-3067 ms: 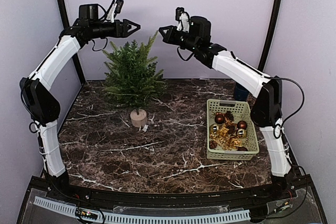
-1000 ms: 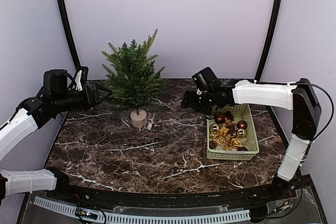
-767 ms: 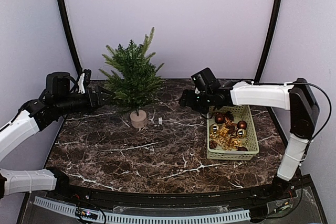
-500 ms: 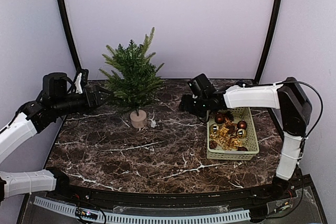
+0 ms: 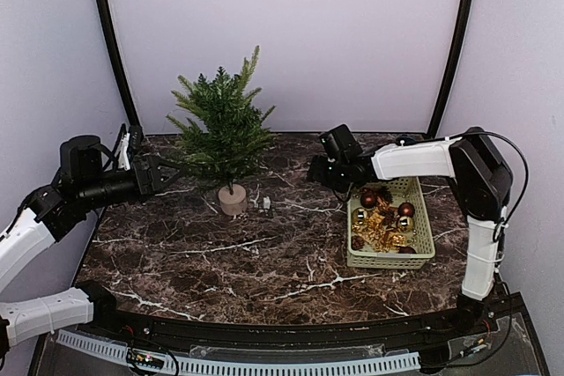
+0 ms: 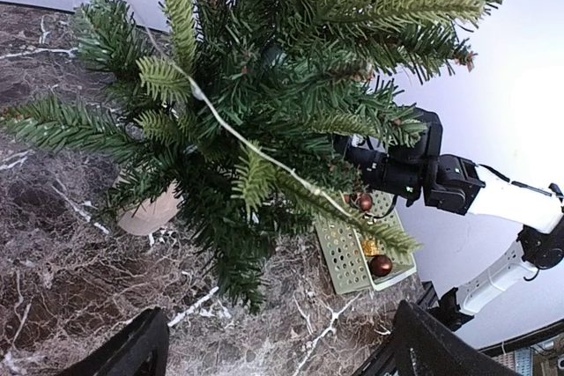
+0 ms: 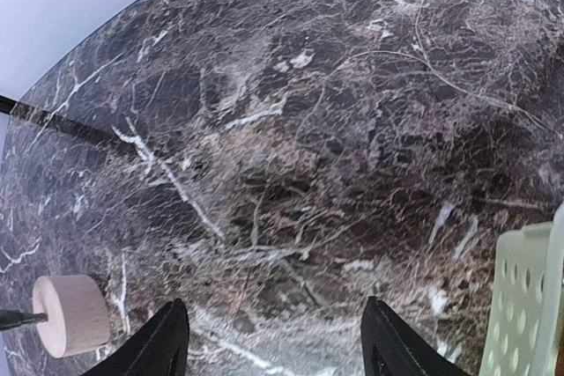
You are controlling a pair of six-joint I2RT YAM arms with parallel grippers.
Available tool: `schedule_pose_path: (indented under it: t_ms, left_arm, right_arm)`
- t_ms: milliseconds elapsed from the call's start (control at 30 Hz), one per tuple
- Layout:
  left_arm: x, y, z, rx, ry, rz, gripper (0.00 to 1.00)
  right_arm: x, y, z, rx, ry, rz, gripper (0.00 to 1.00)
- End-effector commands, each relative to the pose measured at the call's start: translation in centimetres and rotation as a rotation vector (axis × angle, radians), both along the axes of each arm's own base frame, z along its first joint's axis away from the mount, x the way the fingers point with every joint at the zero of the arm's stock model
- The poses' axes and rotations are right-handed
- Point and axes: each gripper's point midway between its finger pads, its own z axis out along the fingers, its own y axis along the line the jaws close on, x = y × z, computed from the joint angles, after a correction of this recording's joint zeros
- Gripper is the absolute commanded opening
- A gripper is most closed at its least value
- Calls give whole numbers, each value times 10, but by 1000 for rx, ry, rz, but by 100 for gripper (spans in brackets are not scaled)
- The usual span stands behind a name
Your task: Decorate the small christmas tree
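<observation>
**A:** Top external view: what has changed?

**B:** Both arms have dropped low over the marble table. The small christmas tree stands at back left. The left gripper is close to its branches, fingers wide apart and empty. The right gripper, fingers apart and empty, is beside the basket.

**A:** Meaning?

**B:** Likely an ornament pickup next. The basket hugs the right edge, and the table's front is open.

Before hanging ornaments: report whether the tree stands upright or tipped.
Upright: the small christmas tree stands on its pot, trunk vertical.
</observation>
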Motion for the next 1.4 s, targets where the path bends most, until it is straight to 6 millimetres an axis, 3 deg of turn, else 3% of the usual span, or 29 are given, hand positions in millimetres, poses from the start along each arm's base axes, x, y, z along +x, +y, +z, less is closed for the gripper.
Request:
schedule_pose_path:
  t_ms: [0,333,500,733,1000,1367]
  left_arm:
    - [-9,-3,-12,2,18,-35,90]
    - [-14,-4,-25,10,41,-56,89]
    - [-15,-5,-31,13,51,-67,89]
    - [-13,-7,-47,22,92,-70,87]
    - [-4,-14,-52,-3,88,-80,76]
    - [4,-33,-51,-12,72,-155,80]
  right_arm:
    - [20,0,6,6,-53,-10,66]
    - [34,3,3,-6,-88,28,51]
    - [38,7,2,-7,-101,44,37]
    - [39,12,17,23,-153,78,0]
    - [18,3,42,54,-195,99,0]
    - [-10,-6,91,78,-253,59,0]
